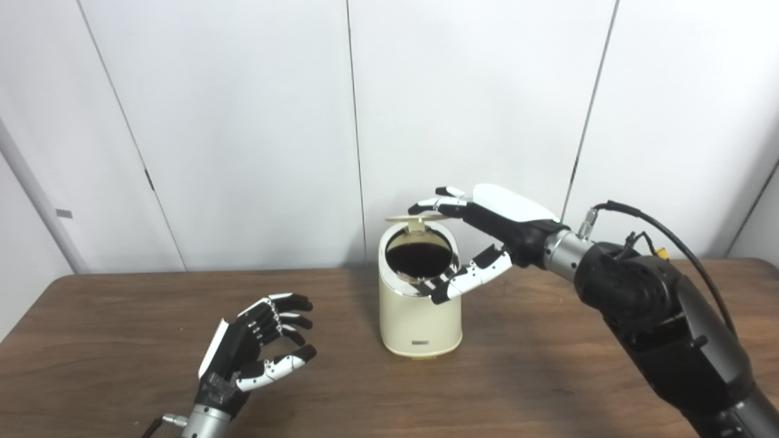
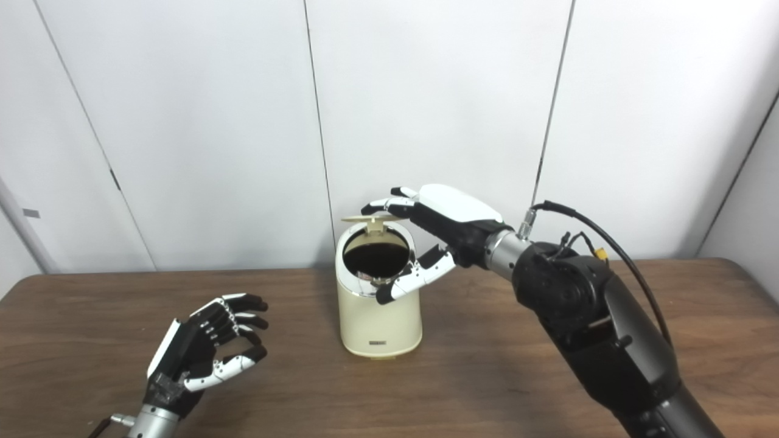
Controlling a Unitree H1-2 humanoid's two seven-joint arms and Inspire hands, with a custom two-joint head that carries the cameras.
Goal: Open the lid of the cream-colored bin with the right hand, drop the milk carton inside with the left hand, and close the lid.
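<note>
The cream-colored bin [image 1: 420, 316] stands upright at the middle of the brown table [image 1: 109, 316]. Its dark round mouth is uncovered. The lid [image 1: 415, 216] is raised at the bin's back edge and shows edge-on. My right hand [image 1: 487, 234] reaches in from the right; its fingers [image 1: 435, 204] lie on top of the lid and its thumb hangs in front of the rim, apart from them. My left hand [image 1: 255, 347] hovers low at the front left, open and curled, holding nothing. No milk carton is in view.
White wall panels [image 1: 243, 121] close off the far side of the table. My right forearm [image 1: 657, 322] with its black cable crosses the right part of the table. Bare wood lies between my left hand and the bin.
</note>
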